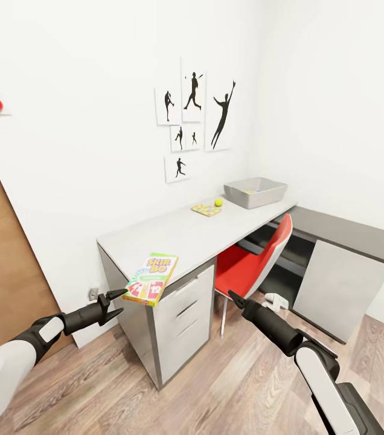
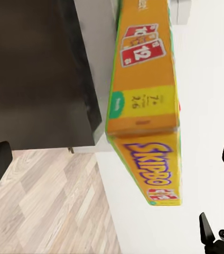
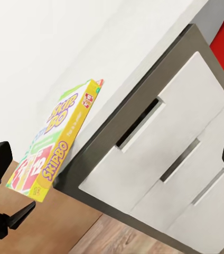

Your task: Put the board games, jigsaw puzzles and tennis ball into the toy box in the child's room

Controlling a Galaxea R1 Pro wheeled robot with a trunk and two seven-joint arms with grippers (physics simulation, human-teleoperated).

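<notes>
On the near corner of the table (image 1: 174, 232), overhanging its edge, the SKIP-BO box (image 1: 151, 278) is lying flat; we are judging it light, stiff and slick, best pinched across that overhang by our spread, empty left gripper (image 1: 116, 305).

We cannot make out what lies inside the toy box (image 1: 256, 192) beyond a small blur of colour at its rim. The puzzle (image 1: 206, 209) is too small to read its pieces. The door (image 1: 5, 266) is cut off by the head view's left edge. In the left wrist view the game box (image 2: 143, 100) runs off the picture's edge.
</notes>
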